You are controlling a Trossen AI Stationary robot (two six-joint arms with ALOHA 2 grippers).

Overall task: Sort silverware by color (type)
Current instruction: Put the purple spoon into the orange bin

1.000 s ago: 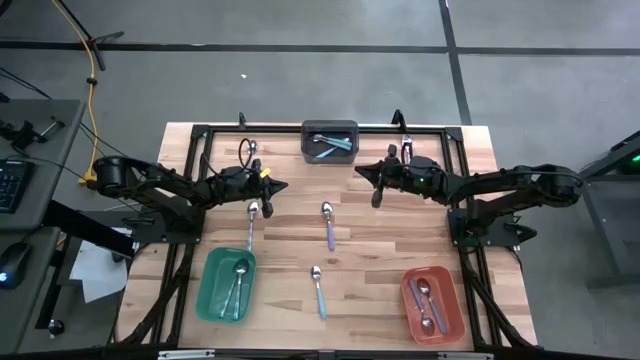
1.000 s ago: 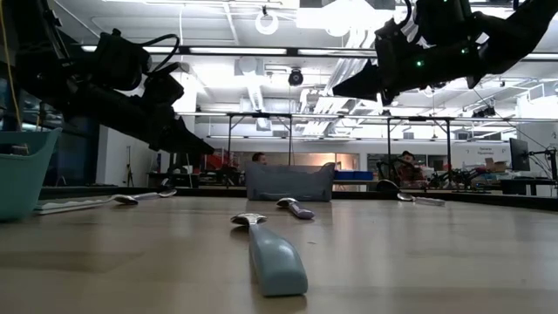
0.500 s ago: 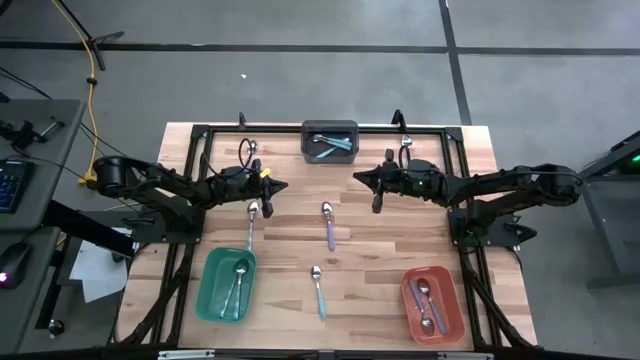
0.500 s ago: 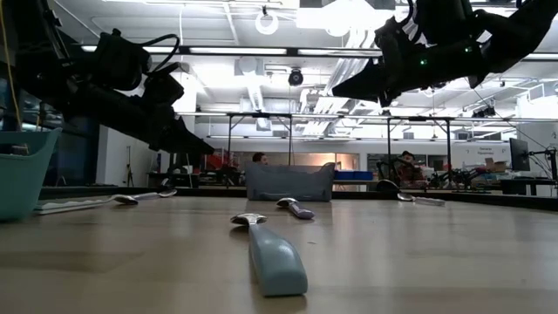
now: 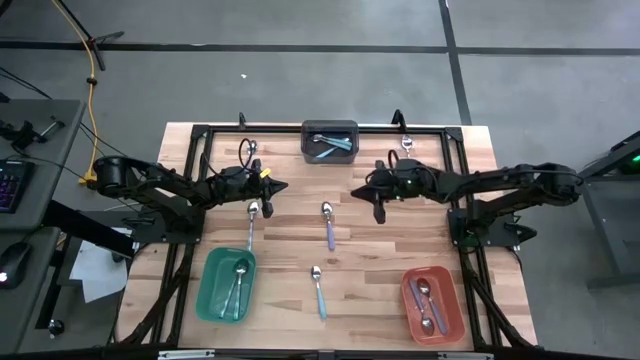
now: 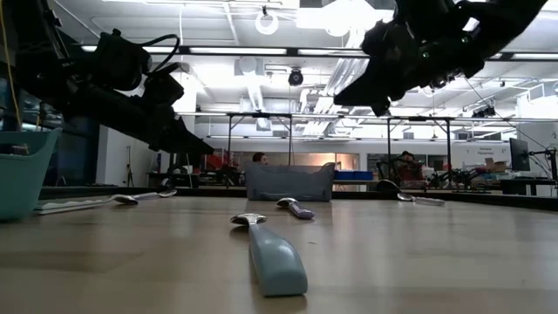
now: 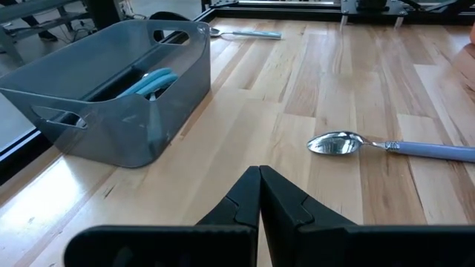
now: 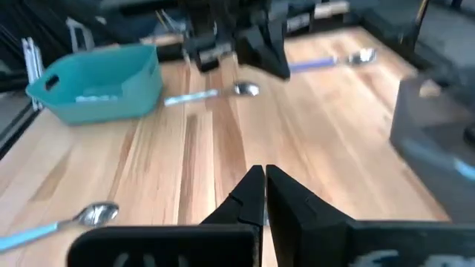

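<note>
My right gripper (image 5: 356,191), fingers pressed together, hovered just right of and slightly beyond the purple-handled spoon (image 5: 329,226). The spoon lay mid-table, handle running near–far, bowl at the far end, about midway between my two grippers.

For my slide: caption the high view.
Both grippers, left and right, hover shut above loose spoons between three bins.
</note>
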